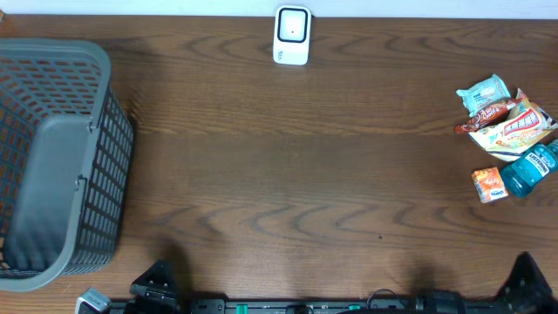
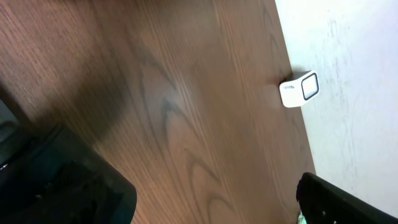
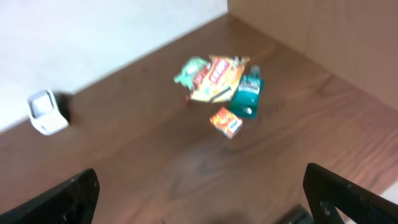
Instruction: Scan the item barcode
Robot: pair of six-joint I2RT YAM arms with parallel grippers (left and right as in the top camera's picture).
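A white barcode scanner (image 1: 292, 35) stands at the table's far edge, also seen in the left wrist view (image 2: 300, 89) and the right wrist view (image 3: 46, 112). The items lie in a pile at the right: a teal packet (image 1: 482, 92), an orange-and-white snack bag (image 1: 516, 127), a blue bottle (image 1: 532, 168) and a small orange box (image 1: 489, 184). The right wrist view shows the same bottle (image 3: 247, 93) and box (image 3: 226, 121). My left gripper (image 1: 159, 277) and right gripper (image 1: 526, 272) sit at the near edge, both open and holding nothing.
A large grey mesh basket (image 1: 109, 174) fills the left end of the table. Bare wood grain spreads between it and the item pile. A white wall runs behind the far edge.
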